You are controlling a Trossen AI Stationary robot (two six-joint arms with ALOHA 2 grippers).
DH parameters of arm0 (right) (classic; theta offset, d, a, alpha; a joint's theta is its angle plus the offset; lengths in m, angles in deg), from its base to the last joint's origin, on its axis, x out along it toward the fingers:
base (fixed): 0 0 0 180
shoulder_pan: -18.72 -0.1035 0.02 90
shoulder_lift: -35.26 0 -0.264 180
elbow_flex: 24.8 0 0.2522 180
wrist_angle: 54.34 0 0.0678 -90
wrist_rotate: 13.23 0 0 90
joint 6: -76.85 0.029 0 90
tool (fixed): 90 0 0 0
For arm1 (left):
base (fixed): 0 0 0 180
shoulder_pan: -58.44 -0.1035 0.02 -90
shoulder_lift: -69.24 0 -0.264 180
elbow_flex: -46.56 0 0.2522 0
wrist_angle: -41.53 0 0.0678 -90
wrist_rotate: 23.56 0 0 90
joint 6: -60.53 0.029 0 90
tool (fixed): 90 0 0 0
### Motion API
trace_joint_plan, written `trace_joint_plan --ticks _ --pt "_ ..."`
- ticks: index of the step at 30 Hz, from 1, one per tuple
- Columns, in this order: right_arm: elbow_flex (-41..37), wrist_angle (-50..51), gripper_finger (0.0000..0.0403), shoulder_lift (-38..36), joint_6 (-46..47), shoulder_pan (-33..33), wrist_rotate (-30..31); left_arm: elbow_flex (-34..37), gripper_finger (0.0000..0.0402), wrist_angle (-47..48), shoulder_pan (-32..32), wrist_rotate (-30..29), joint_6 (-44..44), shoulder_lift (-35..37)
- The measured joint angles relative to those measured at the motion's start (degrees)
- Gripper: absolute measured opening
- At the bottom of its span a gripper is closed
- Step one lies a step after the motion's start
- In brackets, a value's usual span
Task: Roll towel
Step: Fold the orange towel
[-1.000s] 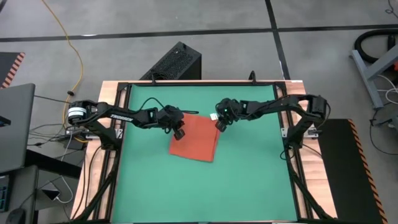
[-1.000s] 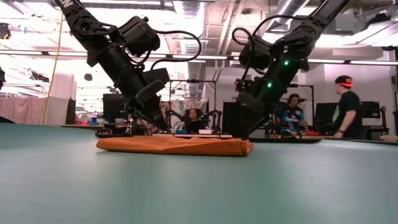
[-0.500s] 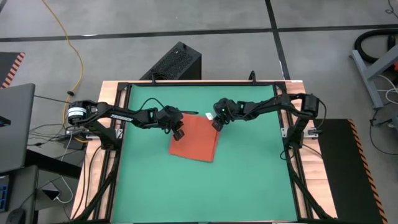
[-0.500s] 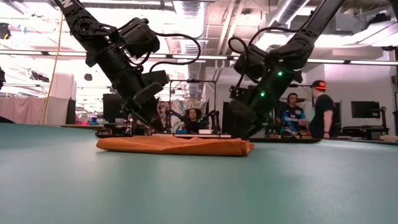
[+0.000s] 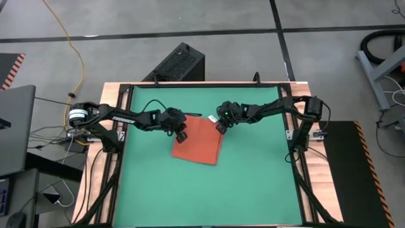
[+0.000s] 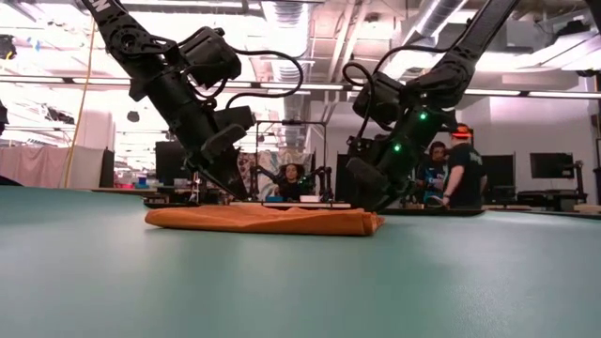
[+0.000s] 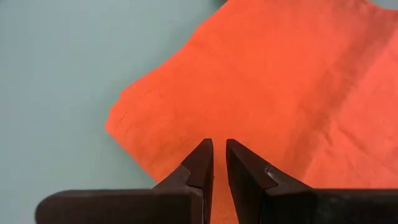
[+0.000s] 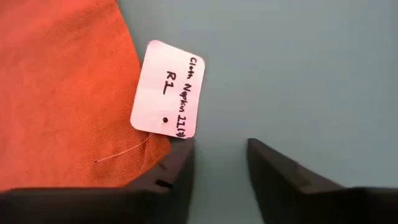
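Currently, the towel (image 5: pixel 199 140), a rust-orange cloth folded flat into a rough rectangle, lies on the green counter (image 5: pixel 253 183) slightly toward the far side and a little left of centre. In the low view the towel (image 6: pixel 265 220) forms a thin, flat layer with a rounded fold at its right end. The left gripper (image 5: pixel 181 135) is positioned over the towel's far-left corner; in the left wrist view its two dark jaws stand nearly together with only a narrow slit between them, above the cloth (image 7: pixel 280 93) near one corner, and no fabric is visibly pinched between them. The right gripper (image 5: pixel 221 126) is positioned at the towel's far-right corner. In the right wrist view its jaws stand apart with bare counter showing in the gap; one jaw sits at the cloth's edge (image 8: pixel 62 93), the other over the counter, and nothing is held. A small white tag (image 8: pixel 166 89) with handwritten lettering projects from that edge onto the counter, just beyond the jaw tips. Both arms reach inward from the counter's sides. In the low view, people (image 6: pixel 460 169) are visible in the room behind the counter.
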Motion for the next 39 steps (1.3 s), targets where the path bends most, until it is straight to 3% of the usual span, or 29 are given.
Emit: trace_joint_plan --ticks 6,14,18,22,26,29,33,39 --pt "-0.06 -0.57 0.0021 0.04 -0.34 -0.79 -0.13 0.00 0.0034 0.13 0.00 -0.02 0.02 0.00" --pt "0.91 3.61 0.0013 -5.51 -1.22 -2.87 -0.78 0.00 0.0034 0.34 0.00 -0.07 0.02 0.00" --pt "1.12 8.67 0.0045 -9.64 0.99 -2.58 -1.06 0.00 0.0034 0.31 0.02 -0.38 -0.02 0.00" --pt "1.07 9.92 0.0119 -10.62 2.45 -1.74 -0.91 0.00 0.0034 0.19 0.02 -0.35 0.00 0.00" --pt "1.14 7.71 0.0204 -7.18 2.44 -1.07 -1.26 0.00 0.0034 0.18 0.02 -0.22 0.00 0.00" --pt "1.09 7.76 0.0245 -4.14 2.57 -0.61 -1.25 0.00 0.0034 0.32 0.02 -0.02 -0.19 0.00" --pt "1.27 7.07 0.0257 -2.62 2.95 -0.41 -1.09 0.02 0.0034 0.37 0.02 -0.01 -0.22 0.00" --pt "1.12 5.15 0.0242 -4.04 1.94 -0.54 -2.95 0.00 0.0034 0.54 0.02 -0.23 -0.26 0.00"
